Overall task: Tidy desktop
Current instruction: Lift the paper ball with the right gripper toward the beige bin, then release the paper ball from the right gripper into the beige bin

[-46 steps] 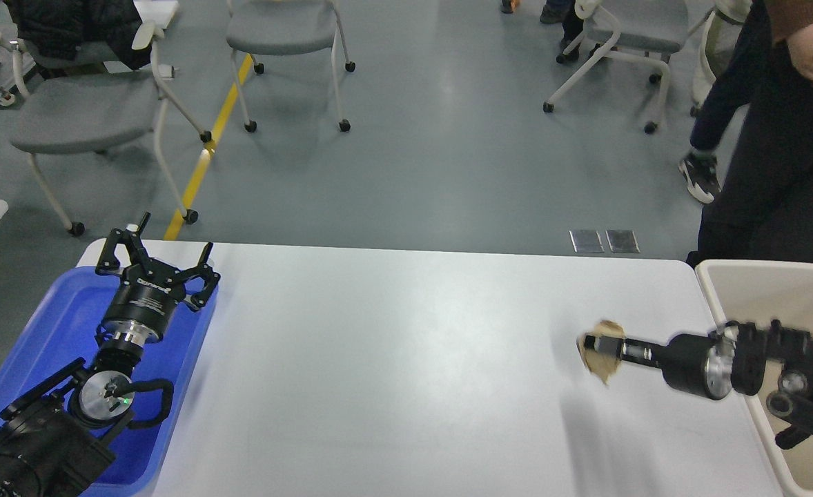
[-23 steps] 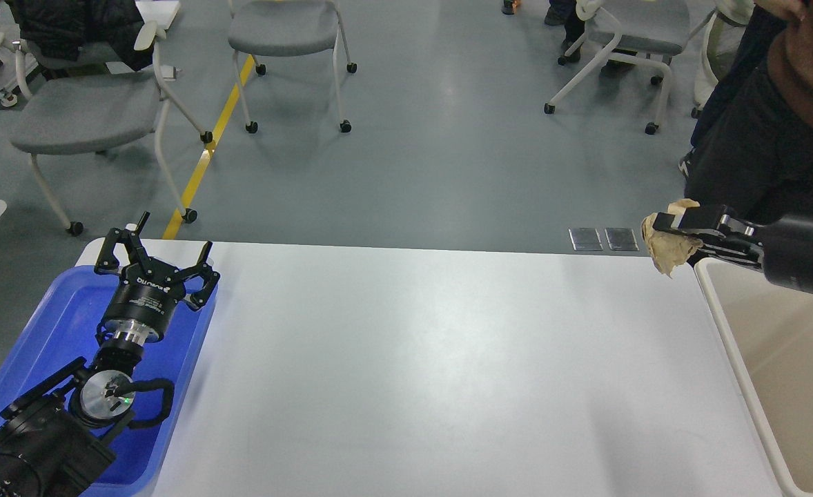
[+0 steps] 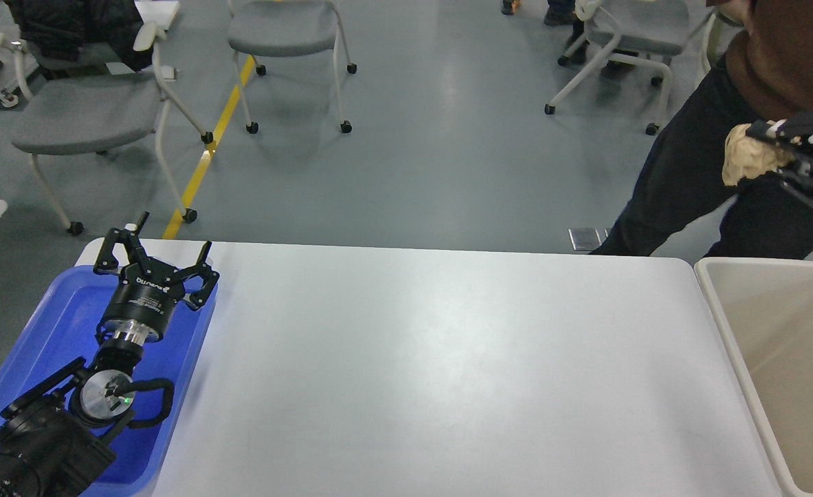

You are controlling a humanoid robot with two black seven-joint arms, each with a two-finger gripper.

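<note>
Since half a second ago your right gripper point(image 3: 758, 141) has climbed higher and farther right, carrying the crumpled beige wad point(image 3: 748, 153) with it; a second ago that wad sat low over the desktop point(image 3: 448, 366), and now it hangs in the air above and beyond the far end of the bin point(image 3: 724, 324). You see the right fingers pinching the wad at its right side, with most of the paper bulging out to the left of the fingertips. Behind that gripper stands a person point(image 3: 745, 124) in a brown top and dark trousers, who has shifted across the upper right corner.

Your left gripper point(image 3: 154, 259) has not moved. Its fingers are spread wide and hold nothing, and it hovers over the far right corner of the blue tray point(image 3: 68, 310), with the rest of the arm stretched back over the tray toward you.

You find the desktop lying between the two grippers: to the right of the left one, below and to the left of the right one. Its white top shows only glare and faint shadows. The tray rests on its left end, and the bin sits just beside its right edge.
</note>
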